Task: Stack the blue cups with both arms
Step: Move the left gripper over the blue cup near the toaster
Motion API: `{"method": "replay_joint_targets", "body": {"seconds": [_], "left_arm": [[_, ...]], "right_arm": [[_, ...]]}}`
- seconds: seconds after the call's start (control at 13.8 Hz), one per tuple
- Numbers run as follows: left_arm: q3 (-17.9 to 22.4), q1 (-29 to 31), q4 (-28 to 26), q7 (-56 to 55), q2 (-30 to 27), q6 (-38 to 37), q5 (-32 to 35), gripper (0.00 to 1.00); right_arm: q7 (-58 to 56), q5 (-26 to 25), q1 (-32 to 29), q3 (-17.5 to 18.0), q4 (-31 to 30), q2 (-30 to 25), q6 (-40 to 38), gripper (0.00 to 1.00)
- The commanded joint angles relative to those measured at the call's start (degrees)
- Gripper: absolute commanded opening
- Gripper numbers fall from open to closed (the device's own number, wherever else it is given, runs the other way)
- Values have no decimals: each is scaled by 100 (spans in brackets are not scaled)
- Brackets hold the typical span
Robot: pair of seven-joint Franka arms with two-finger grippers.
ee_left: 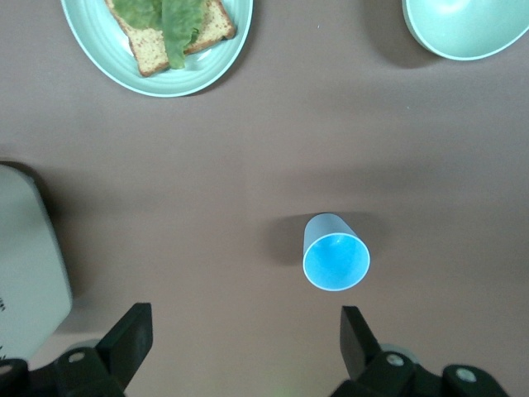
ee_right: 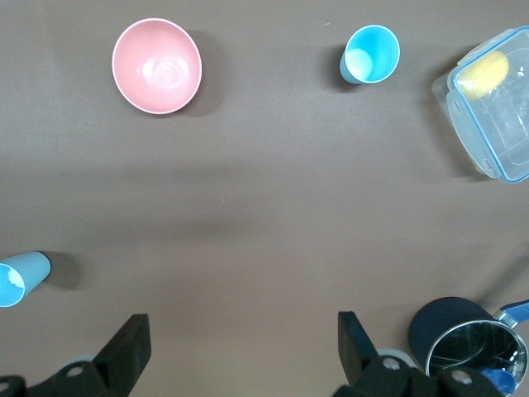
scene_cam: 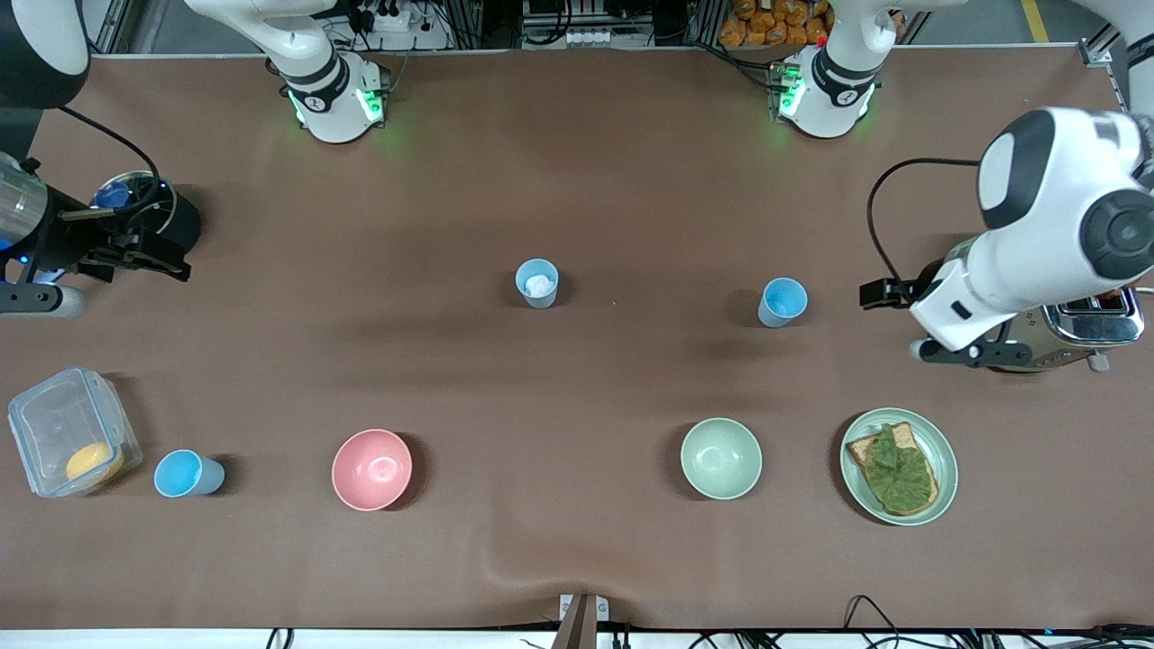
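A paler grey-blue cup [scene_cam: 537, 283] with a white bit inside stands upright mid-table; it also shows in the right wrist view [ee_right: 21, 278]. A sky-blue cup [scene_cam: 782, 301] stands toward the left arm's end and shows in the left wrist view [ee_left: 335, 252]. Another sky-blue cup [scene_cam: 187, 474] stands beside the clear container and shows in the right wrist view [ee_right: 369, 54]. My left gripper [scene_cam: 888, 293] [ee_left: 245, 339] is open and empty over bare table between the sky-blue cup and the toaster. My right gripper [scene_cam: 149, 257] [ee_right: 240, 343] is open and empty over the table's right-arm end, beside a pot.
A pink bowl [scene_cam: 371, 469] and a pale green bowl [scene_cam: 720, 458] sit nearer the front camera. A green plate [scene_cam: 938, 442] holds toast with lettuce. A toaster [scene_cam: 1095, 324] stands by the left gripper. A clear container [scene_cam: 54, 424] and a dark pot [scene_cam: 171, 216] are at the right arm's end.
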Motion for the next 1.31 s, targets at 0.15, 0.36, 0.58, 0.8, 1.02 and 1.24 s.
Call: {"method": "replay_joint_targets", "body": {"seconds": [0.15,0.36,0.58,0.8,1.02,1.24], "left_arm": [[-9,-339,-466,-330,185,802,-58,100],[-9,-682,-949,-876,334,1593,-58,100],[-9,-885,-1433,-1131,387,2368,-75,100],[-9,-1043,-1557,-1430,449,2387,-101,100],[-18,-1165,-1724,-1431,686,2396,-102,100],[-18,-1202,-1724,-1448,704,2387,-102,100]], "right_arm": [[-17,3,-54,25,-181,-184,11,100],[-26,3,-62,25,-181,-184,11,100],[-35,3,-62,16,-181,-184,11,100],[-43,3,-80,16,-181,-184,2,100],[-35,3,-54,16,-189,-184,2,100],[-35,3,-54,16,-189,-184,-7,100]]}}
